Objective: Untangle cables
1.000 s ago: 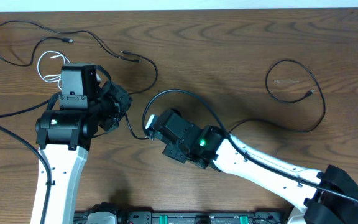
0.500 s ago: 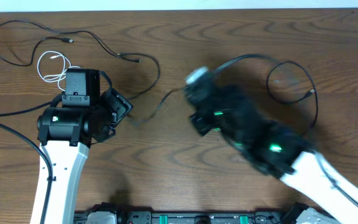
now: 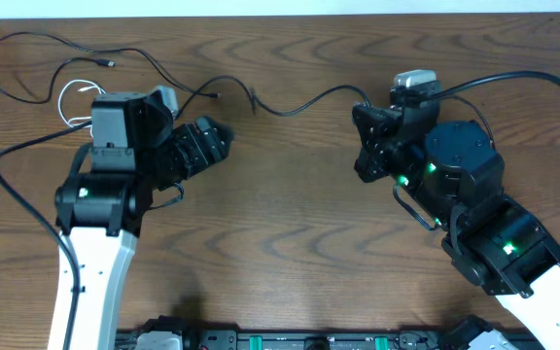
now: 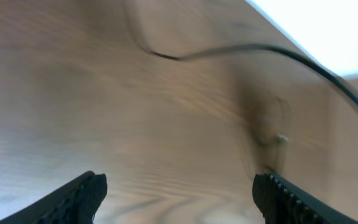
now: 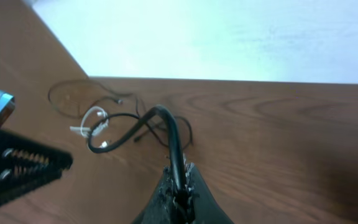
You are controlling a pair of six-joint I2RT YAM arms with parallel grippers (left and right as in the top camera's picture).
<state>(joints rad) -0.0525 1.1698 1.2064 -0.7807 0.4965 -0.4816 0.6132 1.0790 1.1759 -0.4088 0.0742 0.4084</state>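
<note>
- Landmark for this report: the white cable (image 3: 70, 98), a small coil at the far left of the table (image 3: 290, 233); I find it in the same spot as a second ago
- Left gripper (image 3: 217, 141): just right of the white cable; its wrist view shows the fingers spread wide with nothing between them
- Right gripper (image 3: 367, 119): fingers pressed together, pinching a black cable (image 3: 304, 98); its wrist view shows the cord rising out of the closed tips
- Change noted: a second ago the right gripper sat close beside the left one, near the white cable; it now stands well to the right of the white cable
- The black cable was looped tightly between the two grippers a second ago; it now runs in a long shallow line from the right gripper back toward the white cable, passing beyond the left gripper
- I cannot tell where its free end lies among the cords near the white cable
- Other black cable (image 3: 37, 41): curves just beyond the white cable toward the table's far edge, lying as it did before
- The left wrist view is blurred; a dark cord crosses it above the spread fingers, apart from them
</note>
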